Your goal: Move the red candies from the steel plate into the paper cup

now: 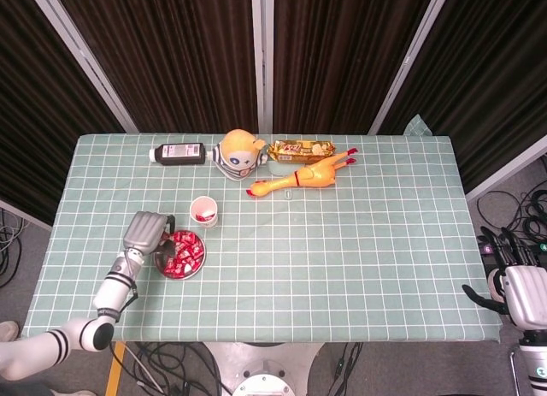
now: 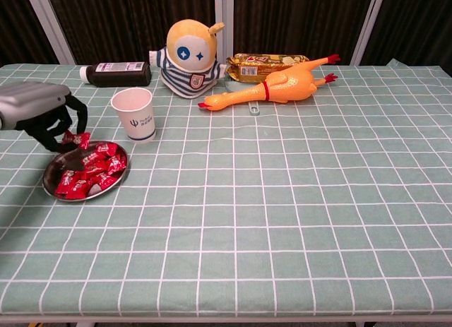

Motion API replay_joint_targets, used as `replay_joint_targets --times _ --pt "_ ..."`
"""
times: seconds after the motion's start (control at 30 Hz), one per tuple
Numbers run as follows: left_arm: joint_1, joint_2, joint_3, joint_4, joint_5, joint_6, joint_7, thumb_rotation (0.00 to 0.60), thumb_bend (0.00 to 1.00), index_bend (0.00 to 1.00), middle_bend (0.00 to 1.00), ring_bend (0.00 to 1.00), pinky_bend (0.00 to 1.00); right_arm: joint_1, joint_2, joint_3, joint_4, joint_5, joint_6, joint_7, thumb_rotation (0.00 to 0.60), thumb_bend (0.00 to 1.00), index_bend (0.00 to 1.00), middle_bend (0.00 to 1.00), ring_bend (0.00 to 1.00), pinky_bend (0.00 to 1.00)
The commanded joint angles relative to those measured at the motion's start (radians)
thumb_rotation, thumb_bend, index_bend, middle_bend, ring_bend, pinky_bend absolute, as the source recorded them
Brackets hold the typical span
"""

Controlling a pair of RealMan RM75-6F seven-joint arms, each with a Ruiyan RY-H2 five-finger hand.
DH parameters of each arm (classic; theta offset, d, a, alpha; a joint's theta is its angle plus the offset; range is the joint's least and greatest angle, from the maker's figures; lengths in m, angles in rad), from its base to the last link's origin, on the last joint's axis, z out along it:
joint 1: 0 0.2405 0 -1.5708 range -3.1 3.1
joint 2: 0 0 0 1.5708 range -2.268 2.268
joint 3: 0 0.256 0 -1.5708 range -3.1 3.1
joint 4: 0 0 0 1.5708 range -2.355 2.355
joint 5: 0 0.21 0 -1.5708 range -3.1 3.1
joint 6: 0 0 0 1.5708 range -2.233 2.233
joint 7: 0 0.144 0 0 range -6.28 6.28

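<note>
Above the steel plate point(image 2: 49, 188), left hand point(image 2: 37, 115) fingers point(image 2: 70, 126) pinch one red candy point(image 2: 74, 138), clear of the pile. Next: carry to paper cup point(image 2: 135, 114), release inside.

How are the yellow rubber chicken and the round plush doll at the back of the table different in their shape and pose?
The rubber chicken is long and thin and lies on its side; the plush doll is round and sits upright. The rubber chicken is orange-yellow with a red beak and red feet; the plush doll has a yellow head with a blue eye and wears a striped shirt. Both are toys on the far part of the table, next to each other.
</note>
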Motion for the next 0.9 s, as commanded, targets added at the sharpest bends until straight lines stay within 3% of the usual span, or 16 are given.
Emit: replay_joint_targets --times 0.03,0.23,0.43,0.63,0.73,0.8,0.9 --pt "0.018 0.1 -0.052 -0.144 0.039 0.071 -0.072 0.6 0.4 0.63 0.92 0.86 0.99 0.001 0.0 -0.001 0.002 -0.002 0.0 0.002 0.6 0.08 0.04 0.21 0.01 0.13" --pt "-0.041 0.12 -0.104 -0.188 0.047 0.056 -0.056 0.6 0.4 0.63 0.92 0.86 0.99 -0.002 -0.001 -0.001 0.005 0.003 0.0 0.006 0.6 0.08 0.04 0.21 0.01 0.13" --pt "-0.141 0.068 -0.131 -0.112 -0.059 -0.063 0.027 0.6 0.4 0.63 0.92 0.86 0.99 -0.004 -0.006 -0.001 0.016 0.012 -0.002 0.016 0.6 0.08 0.04 0.21 0.01 0.13" --pt "-0.206 0.027 -0.121 -0.027 -0.161 -0.138 0.107 0.6 0.4 0.62 0.92 0.86 0.99 -0.002 -0.008 0.002 0.027 0.02 -0.009 0.026 0.6 0.08 0.04 0.21 0.01 0.13" --pt "-0.222 0.027 -0.107 -0.026 -0.226 -0.161 0.151 0.6 0.4 0.55 0.91 0.85 0.98 -0.003 -0.009 0.002 0.032 0.026 -0.012 0.032 0.6 0.08 0.04 0.21 0.01 0.13" --pt "-0.225 0.04 -0.103 -0.051 -0.25 -0.176 0.15 0.6 0.4 0.42 0.9 0.85 0.98 -0.003 -0.01 0.002 0.034 0.028 -0.014 0.034 0.6 0.08 0.04 0.21 0.01 0.13" --pt "-0.209 0.071 -0.102 -0.112 -0.242 -0.159 0.115 0.6 0.4 0.31 0.89 0.84 0.98 -0.002 -0.011 0.003 0.036 0.026 -0.013 0.037 0.6 0.08 0.04 0.21 0.01 0.13"
